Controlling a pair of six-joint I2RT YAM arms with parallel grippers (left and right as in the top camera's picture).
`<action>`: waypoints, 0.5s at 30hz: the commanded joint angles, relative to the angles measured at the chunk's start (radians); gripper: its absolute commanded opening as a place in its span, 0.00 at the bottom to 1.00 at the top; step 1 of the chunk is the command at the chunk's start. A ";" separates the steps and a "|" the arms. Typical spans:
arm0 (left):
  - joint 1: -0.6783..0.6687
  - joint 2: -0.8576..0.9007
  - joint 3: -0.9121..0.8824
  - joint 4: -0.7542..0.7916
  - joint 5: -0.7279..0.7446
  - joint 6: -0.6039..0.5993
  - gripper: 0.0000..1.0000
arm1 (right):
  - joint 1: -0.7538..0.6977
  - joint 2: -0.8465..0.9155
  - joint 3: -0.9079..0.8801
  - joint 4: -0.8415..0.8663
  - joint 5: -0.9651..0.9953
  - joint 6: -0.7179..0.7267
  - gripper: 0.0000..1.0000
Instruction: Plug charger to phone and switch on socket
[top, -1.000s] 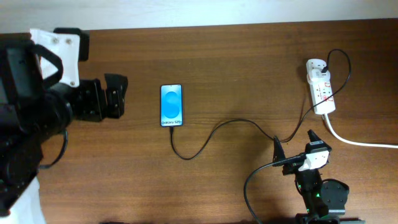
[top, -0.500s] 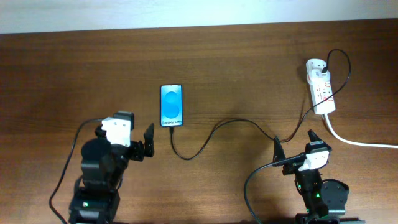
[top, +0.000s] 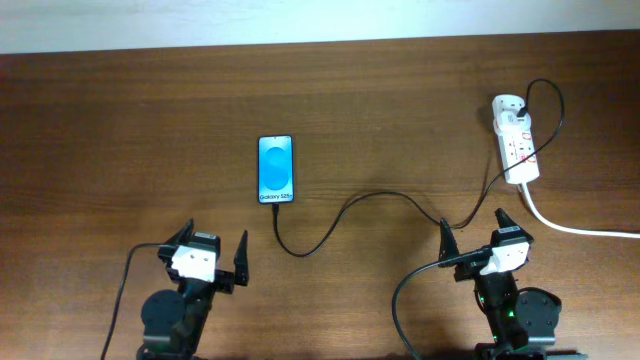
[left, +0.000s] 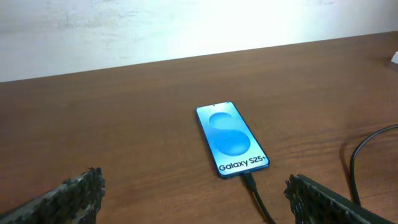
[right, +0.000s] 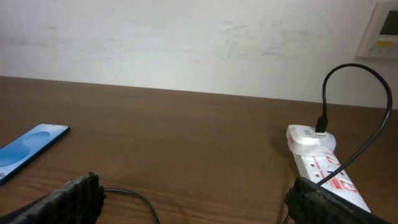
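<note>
The phone (top: 276, 169) lies flat mid-table with its blue screen lit, also in the left wrist view (left: 231, 139) and at the left edge of the right wrist view (right: 28, 147). The black charger cable (top: 350, 205) has its plug tip in the phone's near end (left: 249, 180) and runs right to the white socket strip (top: 515, 140), seen too in the right wrist view (right: 317, 155). My left gripper (top: 210, 258) is open and empty, near the front edge below the phone. My right gripper (top: 472, 232) is open and empty, in front of the socket.
The socket's thick white cord (top: 580, 228) runs off the right edge. A pale wall (right: 186, 43) stands behind the table. The brown wooden table (top: 400, 100) stretches wide between phone and socket.
My left arm has drawn back from beside the phone to the front edge and now hovers open above the table. The phone, cable, socket and right arm have not moved.
</note>
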 joint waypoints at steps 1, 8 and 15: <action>0.006 -0.073 -0.046 0.004 -0.011 0.016 0.99 | 0.008 -0.007 -0.005 -0.006 0.002 0.004 0.98; 0.006 -0.216 -0.067 -0.008 -0.014 0.020 0.99 | 0.008 -0.007 -0.005 -0.006 0.002 0.004 0.98; 0.006 -0.216 -0.067 -0.011 -0.014 0.020 0.99 | 0.008 -0.007 -0.005 -0.006 0.002 0.004 0.98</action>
